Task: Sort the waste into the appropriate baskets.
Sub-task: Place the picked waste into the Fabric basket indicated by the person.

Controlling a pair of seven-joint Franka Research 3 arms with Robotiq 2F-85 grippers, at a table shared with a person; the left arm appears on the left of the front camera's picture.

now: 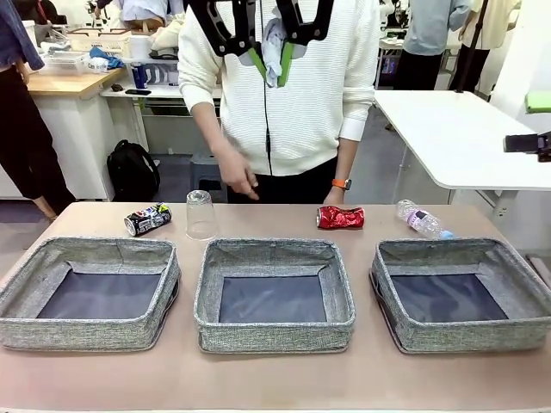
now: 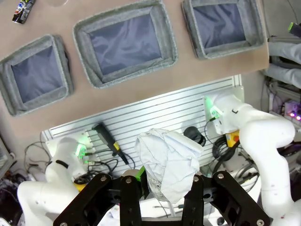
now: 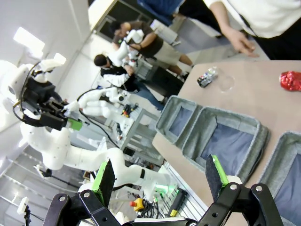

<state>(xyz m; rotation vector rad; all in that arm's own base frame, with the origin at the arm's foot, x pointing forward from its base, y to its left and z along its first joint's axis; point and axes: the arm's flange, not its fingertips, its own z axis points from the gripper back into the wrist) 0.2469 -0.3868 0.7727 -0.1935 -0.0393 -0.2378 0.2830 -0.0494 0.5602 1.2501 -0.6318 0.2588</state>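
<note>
Three grey woven baskets sit in a row: left basket, middle basket, right basket, dark bottoms showing. Just behind them lie a dark printed can on its side, an upside-down clear plastic cup, a crushed red can and a clear bottle on its side. The crumpled white paper wad hangs way up high, pinched in the left gripper.

table | baskets | dark can | cup | red can | bottle
</note>
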